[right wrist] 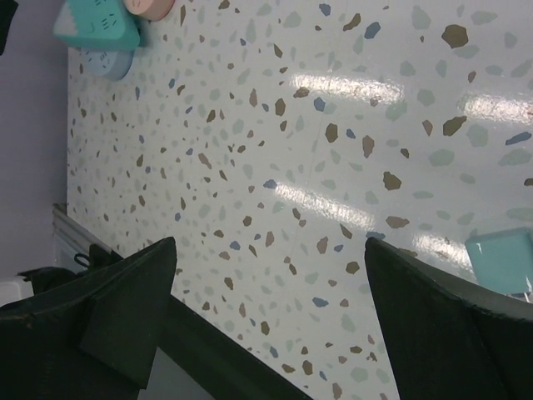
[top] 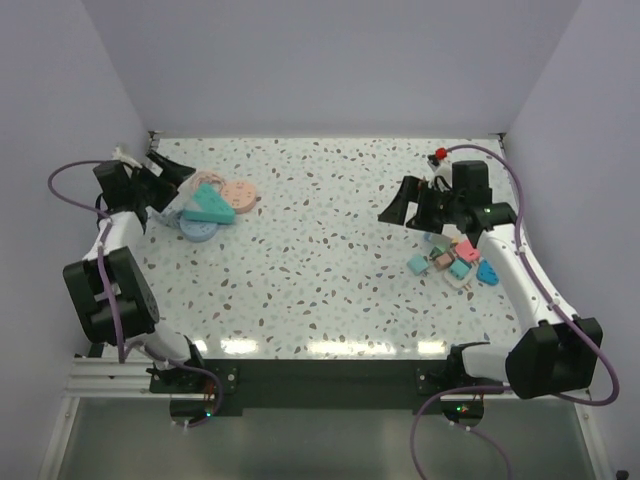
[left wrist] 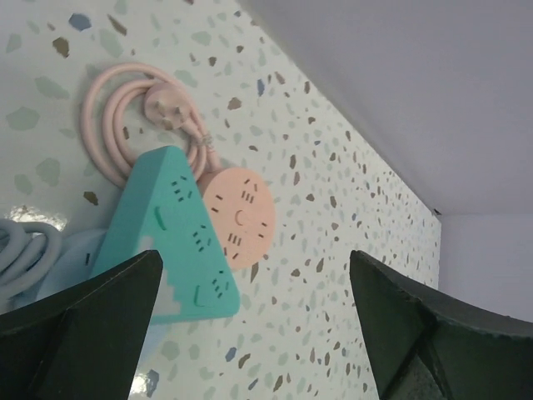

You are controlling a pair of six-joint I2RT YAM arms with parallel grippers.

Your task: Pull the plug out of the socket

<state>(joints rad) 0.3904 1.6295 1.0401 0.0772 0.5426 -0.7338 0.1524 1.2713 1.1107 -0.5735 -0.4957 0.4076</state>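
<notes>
Fingers on my left gripper [left wrist: 256,262] are spread wide with nothing between them, hovering over the far left corner of the table [top: 320,260]. Right under the gap in my left wrist view is the teal strip [left wrist: 179,237], the triangle one, lying face up. From the top it's sitting partly on a round blue socket [top: 197,232], and a bit of blue cord [left wrist: 25,246] shows at the edge of the wrist view. The pink socket [left wrist: 240,217], a round one, is touching the teal strip's far edge. Its pink cord [left wrist: 108,108] is coiled on the table just past that, and the plug [left wrist: 166,102] on the end lies loose against the coil, not in any socket. Honestly can't tell from these angles whether anything is plugged into the teal strip or the blue socket

My right gripper [top: 393,200] is over the right half of the table, also wide apart and holding nothing, pointed toward the middle. Just beside my right forearm there's a pile [top: 455,262] of small teal, pink and blue blocks, and one teal block [right wrist: 504,258] peeks in at the edge of the right wrist view. That gripper is well apart from the sockets, which sit across the table on the left
</notes>
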